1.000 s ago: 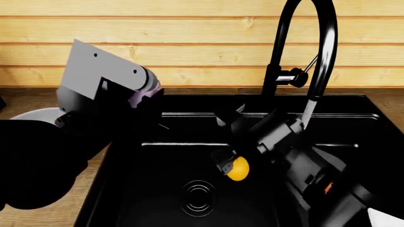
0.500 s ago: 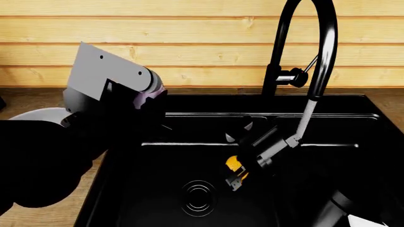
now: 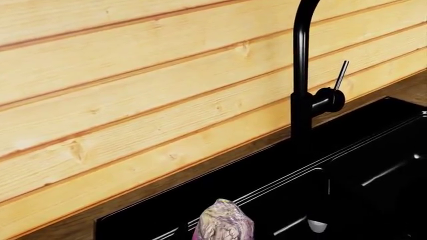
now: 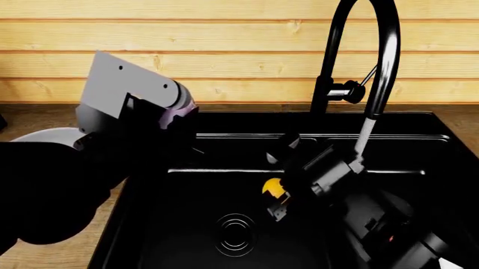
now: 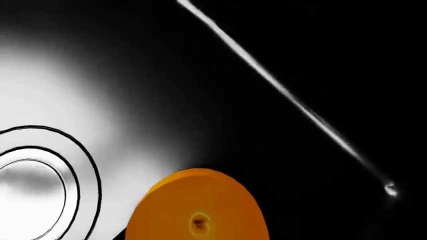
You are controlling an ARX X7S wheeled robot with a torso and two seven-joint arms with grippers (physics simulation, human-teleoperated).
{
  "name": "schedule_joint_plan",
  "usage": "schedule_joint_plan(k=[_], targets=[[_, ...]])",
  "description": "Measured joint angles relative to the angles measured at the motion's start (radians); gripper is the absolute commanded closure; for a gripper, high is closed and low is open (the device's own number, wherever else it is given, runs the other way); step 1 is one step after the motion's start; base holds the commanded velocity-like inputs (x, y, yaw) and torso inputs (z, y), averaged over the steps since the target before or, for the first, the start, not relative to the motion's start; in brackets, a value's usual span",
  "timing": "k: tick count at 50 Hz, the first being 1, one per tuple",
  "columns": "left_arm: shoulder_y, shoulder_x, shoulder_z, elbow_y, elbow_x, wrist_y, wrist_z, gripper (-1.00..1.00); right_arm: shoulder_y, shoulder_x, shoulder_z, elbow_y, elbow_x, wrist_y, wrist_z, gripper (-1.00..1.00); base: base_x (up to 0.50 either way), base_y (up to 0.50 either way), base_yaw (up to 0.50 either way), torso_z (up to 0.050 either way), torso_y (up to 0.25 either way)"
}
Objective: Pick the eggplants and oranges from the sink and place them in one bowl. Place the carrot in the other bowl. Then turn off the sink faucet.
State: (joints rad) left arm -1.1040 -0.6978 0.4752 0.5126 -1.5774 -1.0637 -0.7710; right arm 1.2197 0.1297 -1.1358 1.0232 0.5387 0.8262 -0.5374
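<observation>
On the far left of my head view I see a sliver of the grey bowl [image 4: 41, 134] on the wooden counter [image 4: 22, 115], mostly hidden behind my left arm [image 4: 82, 168]. That arm is raised over the left rim of the sink [image 4: 419, 126]. My left gripper [image 3: 223, 227] shows in its wrist view only as a purplish lump at the frame's edge; it seems to be the eggplant [image 3: 223, 225] held between the fingers, but I cannot tell for sure whether the fingers are clenched on it.

Moving right, the drain [image 4: 235, 232] sits in the basin floor. Just beside and above it, my right gripper [image 4: 279, 202] reaches down into the basin, and the orange [image 4: 274, 188] shows as a yellow patch against the fingers. In the right wrist view the orange [image 5: 197, 207] fills the near edge, close by the drain rings [image 5: 40, 175]. I cannot tell whether the fingers are closed on it or only around it.

Further right stands the faucet [image 4: 374, 67], its lever [image 4: 368, 75] angled up, with a pale stream falling from the spout.
</observation>
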Motion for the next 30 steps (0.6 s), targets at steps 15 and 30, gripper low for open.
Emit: schedule_joint_plan(k=[15, 30], targets=[[-0.005, 0.003, 0.006, -0.010, 0.005, 0.004, 0.011, 1.00, -0.006, 0.132, 0.053, -0.419, 0.047, 0.109, 0.131, 1.00, 0.00, 0.00, 0.00, 0.000, 0.001], [-0.009, 0.004, 0.012, -0.019, 0.023, 0.009, 0.030, 1.00, -0.074, 0.309, 0.182, -0.851, 0.160, 0.200, 0.288, 1.00, 0.00, 0.00, 0.00, 0.000, 0.000]])
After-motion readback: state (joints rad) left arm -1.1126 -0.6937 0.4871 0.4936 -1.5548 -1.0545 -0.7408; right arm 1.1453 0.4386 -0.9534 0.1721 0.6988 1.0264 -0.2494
